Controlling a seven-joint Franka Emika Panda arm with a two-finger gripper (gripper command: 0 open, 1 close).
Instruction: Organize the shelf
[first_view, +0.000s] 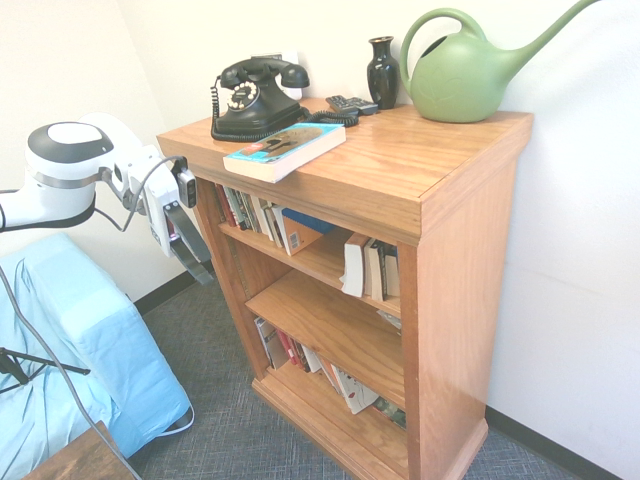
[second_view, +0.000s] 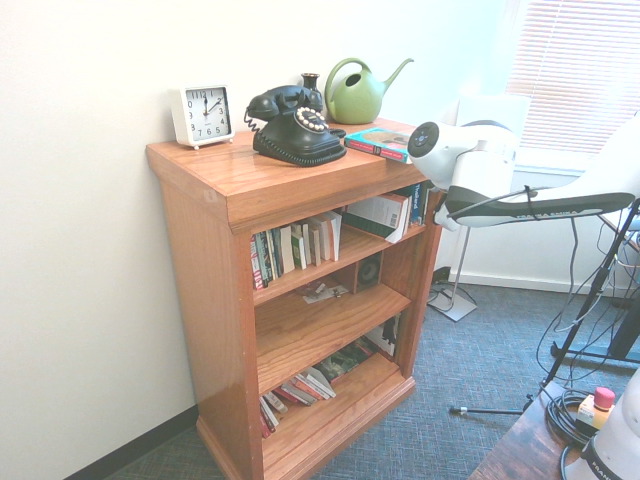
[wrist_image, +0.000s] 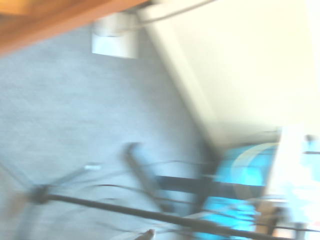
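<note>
In the first exterior view, nearest is a dark wooden counter corner (first_view: 80, 458), between 7 and 8 o'clock. Beyond it, at 8 o'clock, lies a light-blue cover (first_view: 95, 345).

The pincer (first_view: 201, 270) hangs near 9 o'clock, pointing down beside the bookcase. It is wide open and has hold of nothing.

The shelf, an orange-brown wooden bookcase (first_view: 455, 300), runs from the middle down to 5 o'clock. Its bottom tier has leaning books (first_view: 345, 388) around 6 o'clock. The middle tier carries a few loose things, blurred by distance, and, in the second exterior view, a dark box with a round face (second_view: 369, 270). On the upper tier, one row of books (first_view: 255, 215) leans at 10 o'clock and a smaller group (first_view: 372, 270) stands at 4.

On top, a blue-covered paperback (first_view: 285, 150) lies flat at 11 o'clock, one end jutting over the front edge. Just behind it sits a black rotary telephone (first_view: 252, 108), also at 11. Farther back are a dark remote (first_view: 352, 105) near 12, a black vase (first_view: 383, 75) near 1 and a green watering can (first_view: 458, 82) between 1 and 2. The second exterior view shows a square white clock (second_view: 205, 115) between 10 and 11 o'clock, upright beside the telephone.
</note>
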